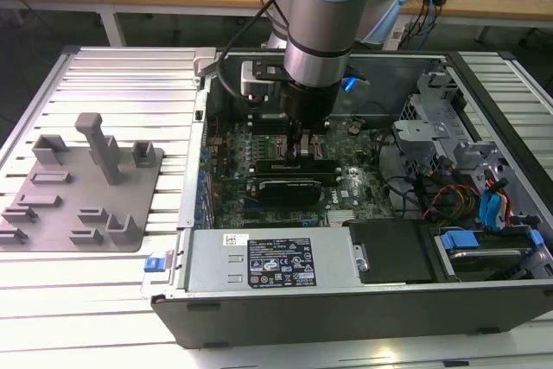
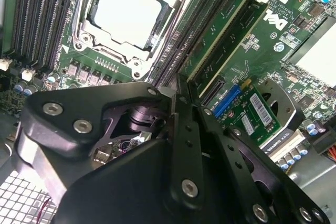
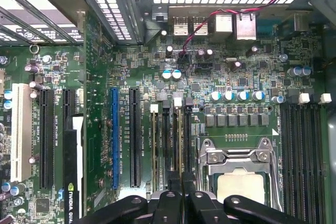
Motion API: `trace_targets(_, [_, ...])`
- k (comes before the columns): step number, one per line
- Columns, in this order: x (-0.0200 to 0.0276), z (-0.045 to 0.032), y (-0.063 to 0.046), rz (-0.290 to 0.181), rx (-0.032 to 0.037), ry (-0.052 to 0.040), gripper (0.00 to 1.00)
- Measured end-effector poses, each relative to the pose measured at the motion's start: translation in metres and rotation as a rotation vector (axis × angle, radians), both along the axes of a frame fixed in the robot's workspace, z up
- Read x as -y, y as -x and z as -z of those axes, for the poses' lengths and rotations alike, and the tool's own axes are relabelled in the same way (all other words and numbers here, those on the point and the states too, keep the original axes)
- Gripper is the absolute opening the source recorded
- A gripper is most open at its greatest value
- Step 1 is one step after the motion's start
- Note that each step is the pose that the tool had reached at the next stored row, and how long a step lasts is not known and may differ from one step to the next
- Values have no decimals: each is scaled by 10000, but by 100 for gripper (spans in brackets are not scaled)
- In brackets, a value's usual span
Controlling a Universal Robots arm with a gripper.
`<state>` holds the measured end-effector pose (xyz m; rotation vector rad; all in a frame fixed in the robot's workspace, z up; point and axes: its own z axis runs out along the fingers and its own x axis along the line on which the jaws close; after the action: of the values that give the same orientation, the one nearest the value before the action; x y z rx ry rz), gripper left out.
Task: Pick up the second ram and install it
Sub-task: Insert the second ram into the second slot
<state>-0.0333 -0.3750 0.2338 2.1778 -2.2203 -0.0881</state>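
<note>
My gripper (image 1: 304, 146) reaches down into the open computer case, onto the memory slots beside the CPU socket (image 3: 239, 182). In both wrist views its black fingers (image 2: 184, 129) come together into a narrow gap, with the fingertips (image 3: 173, 199) right over the slot rows (image 3: 166, 145). The second ram (image 1: 285, 164) appears as a long, dark, narrow stick lying along those slots directly under the fingertips. The gripper's own linkage hides most of it in the wrist views. The gripper (image 2: 177, 92) looks shut on its thin edge.
A black expansion card (image 1: 289, 186) sits just in front of the slots. The grey fixture plate (image 1: 82, 213) with its blocks lies at the exterior view's left on the ribbed table. The power supply (image 1: 268, 261), drive cage (image 1: 423, 136) and cables (image 1: 449, 196) crowd the case.
</note>
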Motion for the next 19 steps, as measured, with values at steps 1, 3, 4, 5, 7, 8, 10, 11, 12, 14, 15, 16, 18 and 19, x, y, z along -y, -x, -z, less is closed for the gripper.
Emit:
trace_targets(1, [-1, 0, 0, 1, 0, -1, 9])
trace_targets(3, [-1, 0, 0, 0, 0, -1, 9])
trace_targets(4, [-2, 0, 0, 0, 0, 0, 9])
trace_targets(5, [-2, 2, 0, 0, -1, -5, 9])
trace_targets(7, [-3, 4, 0, 2, 0, -21, 9])
trace_targets(8, [-3, 4, 0, 1, 0, -22, 9])
trace_targets(10, [-3, 4, 0, 0, 2, -28, 9])
trace_targets(11, [-3, 4, 0, 0, 0, -35, 9])
trace_targets(12, [-3, 4, 0, 0, 0, -50, 9])
trace_targets(14, [-2, 11, 0, 0, 1, -50, 9])
trace_targets(15, [-2, 19, 0, -1, 1, -50, 9])
trace_targets(16, [-2, 20, 0, -1, 0, -48, 9])
trace_targets(18, [-2, 23, 0, -1, 0, -49, 9])
trace_targets(19, [-2, 23, 0, 0, 0, -50, 9])
